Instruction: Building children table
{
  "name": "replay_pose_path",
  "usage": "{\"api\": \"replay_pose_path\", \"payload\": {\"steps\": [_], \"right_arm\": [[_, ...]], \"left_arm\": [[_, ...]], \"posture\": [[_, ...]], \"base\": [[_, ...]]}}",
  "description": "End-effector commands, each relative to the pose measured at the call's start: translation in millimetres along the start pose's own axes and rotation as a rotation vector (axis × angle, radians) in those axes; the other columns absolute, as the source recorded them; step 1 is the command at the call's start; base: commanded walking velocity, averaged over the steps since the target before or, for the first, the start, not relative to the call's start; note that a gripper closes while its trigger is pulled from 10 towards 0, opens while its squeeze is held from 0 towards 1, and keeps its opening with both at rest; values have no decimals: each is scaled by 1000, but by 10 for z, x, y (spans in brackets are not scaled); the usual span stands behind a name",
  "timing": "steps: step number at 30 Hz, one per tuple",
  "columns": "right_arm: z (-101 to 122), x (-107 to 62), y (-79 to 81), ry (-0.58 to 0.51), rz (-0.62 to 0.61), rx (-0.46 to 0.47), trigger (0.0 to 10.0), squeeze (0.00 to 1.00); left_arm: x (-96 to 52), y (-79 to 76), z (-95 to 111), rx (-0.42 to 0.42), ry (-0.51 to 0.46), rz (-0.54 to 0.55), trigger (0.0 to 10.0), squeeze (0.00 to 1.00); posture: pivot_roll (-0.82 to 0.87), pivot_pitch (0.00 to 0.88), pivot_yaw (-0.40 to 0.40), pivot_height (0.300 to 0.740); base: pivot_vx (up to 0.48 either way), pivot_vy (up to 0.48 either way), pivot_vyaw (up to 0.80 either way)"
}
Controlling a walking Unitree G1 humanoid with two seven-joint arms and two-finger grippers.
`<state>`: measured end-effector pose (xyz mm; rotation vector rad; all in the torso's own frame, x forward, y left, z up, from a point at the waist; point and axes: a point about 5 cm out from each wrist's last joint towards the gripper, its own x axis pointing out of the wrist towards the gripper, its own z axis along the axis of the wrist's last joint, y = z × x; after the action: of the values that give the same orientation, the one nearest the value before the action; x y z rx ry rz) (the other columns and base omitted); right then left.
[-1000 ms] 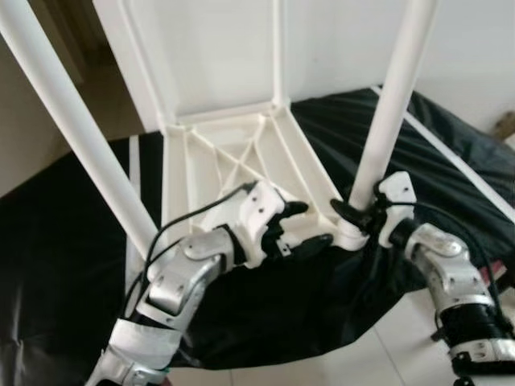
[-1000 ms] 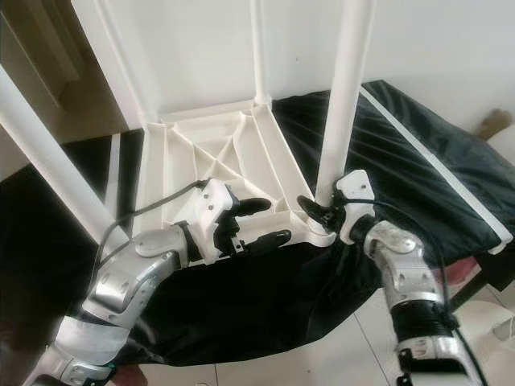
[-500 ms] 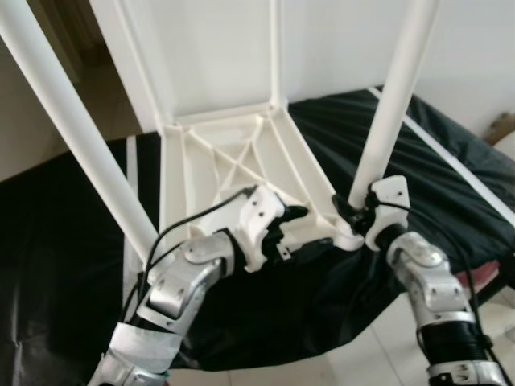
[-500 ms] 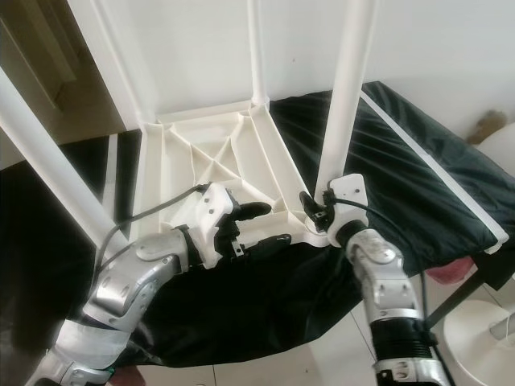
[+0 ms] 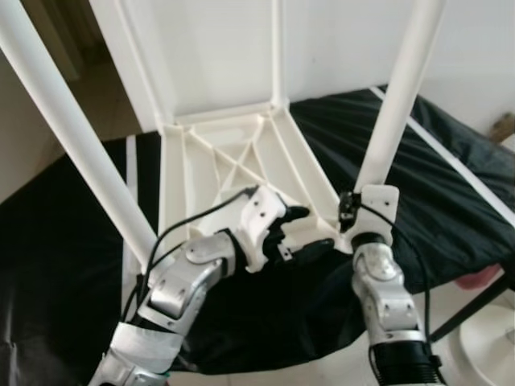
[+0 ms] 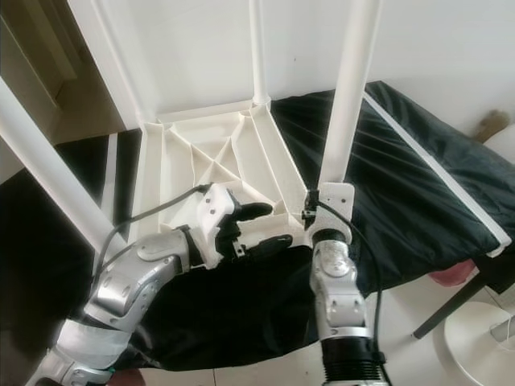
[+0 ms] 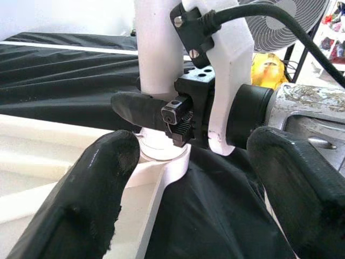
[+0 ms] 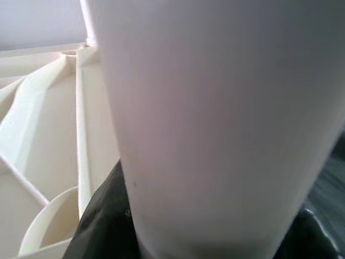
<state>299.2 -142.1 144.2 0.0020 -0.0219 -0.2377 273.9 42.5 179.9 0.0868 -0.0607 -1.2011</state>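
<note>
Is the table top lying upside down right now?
Yes, upside down: the table top shows its ribbed underside and white legs stand up from its corners.

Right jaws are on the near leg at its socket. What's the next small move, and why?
Probably twist the right gripper further to seat the near leg. It clasps the leg just above the corner socket of the upturned tabletop, and the left gripper hovers open beside that corner, ready to steady it.

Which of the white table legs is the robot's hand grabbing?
The near right leg. The right gripper clamps its base; the near left leg and far leg stand untouched.
</note>
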Motion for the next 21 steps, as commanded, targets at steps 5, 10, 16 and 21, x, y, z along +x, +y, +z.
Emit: {"api": "replay_pose_path", "payload": {"steps": [5, 10, 16, 21], "right_arm": [[-200, -59, -52, 104, -39, -4, 10000, 0], [-185, -76, -2, 100, -42, -17, 10000, 0], [-140, -87, 42, 71, -20, -10, 10000, 0], [-108, -100, 43, 48, -13, 16, 10000, 573]], "left_arm": [[3, -32, -3, 3, 3, -67, 10000, 0], [-6, -10, 5, 8, 4, -58, 10000, 0], [1, -21, 5, 7, 1, -56, 10000, 0], [2, -17, 8, 9, 1, -56, 10000, 0]], "posture": [[-51, 0, 77, 740], [-48, 0, 73, 740], [-51, 0, 70, 740], [-55, 0, 73, 740]], "base": [[0, 0, 0], [0, 0, 0], [0, 0, 0], [0, 0, 0]]}}
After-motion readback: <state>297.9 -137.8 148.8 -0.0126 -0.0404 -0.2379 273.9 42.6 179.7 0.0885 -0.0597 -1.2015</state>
